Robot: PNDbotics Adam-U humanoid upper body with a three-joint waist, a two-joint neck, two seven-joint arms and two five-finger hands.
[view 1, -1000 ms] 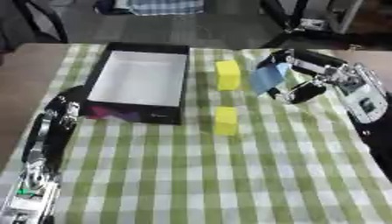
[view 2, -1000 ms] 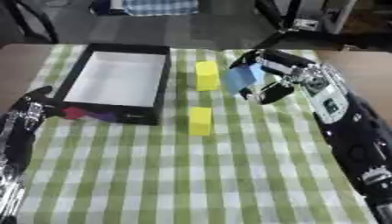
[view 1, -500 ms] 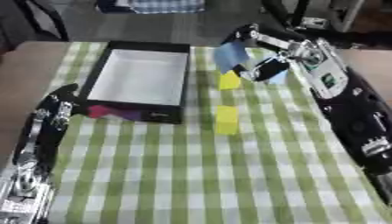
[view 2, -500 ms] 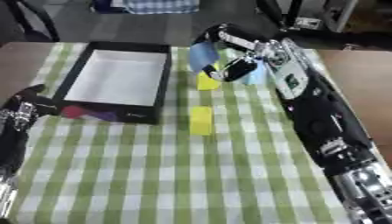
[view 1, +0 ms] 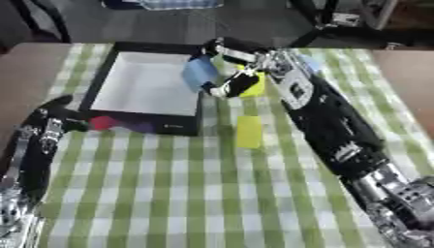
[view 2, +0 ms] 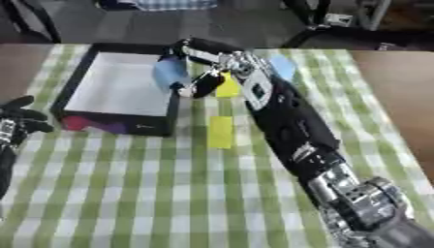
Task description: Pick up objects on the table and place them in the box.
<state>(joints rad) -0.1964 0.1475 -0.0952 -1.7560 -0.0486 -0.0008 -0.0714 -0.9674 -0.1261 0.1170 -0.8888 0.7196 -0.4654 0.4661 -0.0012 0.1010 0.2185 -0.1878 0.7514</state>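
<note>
Two yellow blocks (view 1: 248,131) show in the left eye view; right hand (view 1: 230,62) pinches a blue piece (view 1: 200,72) over the box (view 1: 144,122) rim, mid-tabletop. Right eye view: left hand (view 2: 19,119), fingers spread, hovers at the left edge.

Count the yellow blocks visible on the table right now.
2. One yellow block lies on the cloth to the right of the box; the other yellow block sits behind the right hand, partly hidden.

The right arm (view 2: 288,126) is mostly black, with a white panel near the wrist and a silver round joint lower down. The right hand (view 1: 236,68) has black and silver fingers. The left arm (view 1: 30,160) is black with silver parts.
</note>
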